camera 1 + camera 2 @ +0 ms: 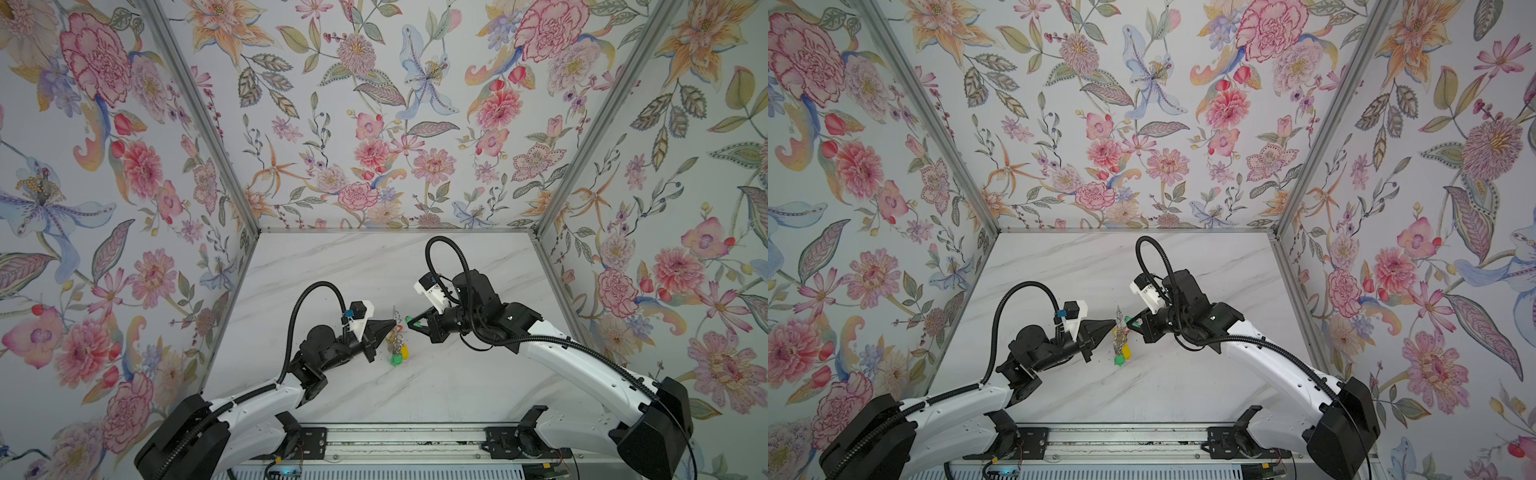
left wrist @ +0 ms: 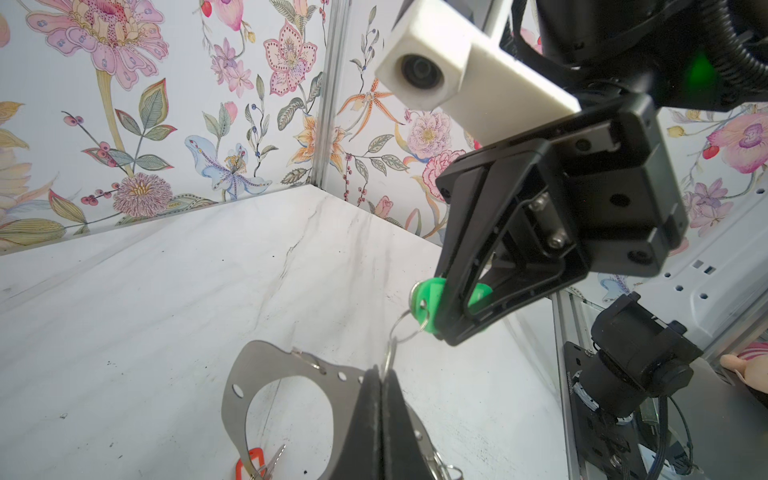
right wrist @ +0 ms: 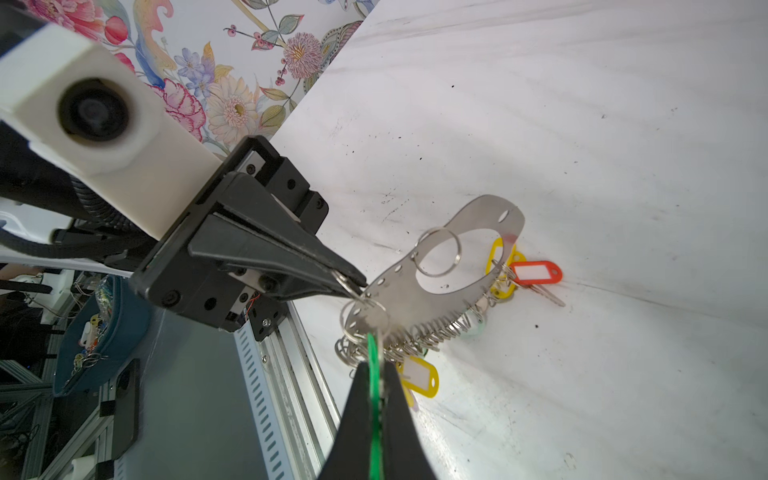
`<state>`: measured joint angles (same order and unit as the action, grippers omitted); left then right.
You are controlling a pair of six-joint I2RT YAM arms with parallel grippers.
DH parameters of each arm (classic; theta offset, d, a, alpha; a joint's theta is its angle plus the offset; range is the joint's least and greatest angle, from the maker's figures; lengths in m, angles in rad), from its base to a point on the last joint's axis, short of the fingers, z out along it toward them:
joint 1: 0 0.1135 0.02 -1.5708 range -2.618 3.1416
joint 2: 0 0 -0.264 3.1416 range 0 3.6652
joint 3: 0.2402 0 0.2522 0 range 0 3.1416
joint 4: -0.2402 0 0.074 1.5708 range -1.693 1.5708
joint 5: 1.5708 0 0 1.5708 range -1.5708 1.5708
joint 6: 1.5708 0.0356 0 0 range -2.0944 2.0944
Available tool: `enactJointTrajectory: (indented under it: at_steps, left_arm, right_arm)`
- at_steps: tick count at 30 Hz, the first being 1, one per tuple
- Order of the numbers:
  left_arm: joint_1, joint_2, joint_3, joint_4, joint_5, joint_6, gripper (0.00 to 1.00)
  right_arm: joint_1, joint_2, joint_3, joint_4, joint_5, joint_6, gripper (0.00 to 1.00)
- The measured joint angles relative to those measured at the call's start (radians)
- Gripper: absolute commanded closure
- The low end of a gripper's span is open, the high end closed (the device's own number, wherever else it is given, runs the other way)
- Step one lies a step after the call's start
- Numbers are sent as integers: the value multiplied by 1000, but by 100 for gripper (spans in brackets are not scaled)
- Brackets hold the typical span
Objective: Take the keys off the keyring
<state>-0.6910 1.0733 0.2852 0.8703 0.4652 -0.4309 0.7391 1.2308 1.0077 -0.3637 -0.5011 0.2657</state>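
Observation:
The keyring [image 3: 399,291], a flat grey metal hoop, hangs tilted above the marble table between the two arms. My left gripper [image 3: 357,286] [image 2: 380,372] is shut on the keyring's rim [image 2: 245,374], right where a little wire ring sits. Facing it, my right gripper [image 3: 376,365] [image 2: 449,337] is shut on a green tag [image 2: 428,291] whose wire ring still links to the hoop. Several keys with yellow [image 3: 419,374] and red-orange tags [image 3: 536,272] dangle from the hoop's lower rim. In both top views the gripper tips [image 1: 395,322] [image 1: 1128,321] nearly meet above the hanging bunch [image 1: 398,349].
Floral walls close the table [image 1: 415,270] on three sides. An aluminium rail [image 1: 395,436] runs along the front edge between the arm bases. A blue bin [image 3: 95,332] sits beyond the rail, off the table.

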Motion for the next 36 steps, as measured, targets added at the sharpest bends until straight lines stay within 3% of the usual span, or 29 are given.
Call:
enactJointTrajectory:
  at_steps: [36]
  left_arm:
    - [2,-112,-67,-59,-150,0,100]
  right_arm:
    - [130,21,-121,256,118,152,100]
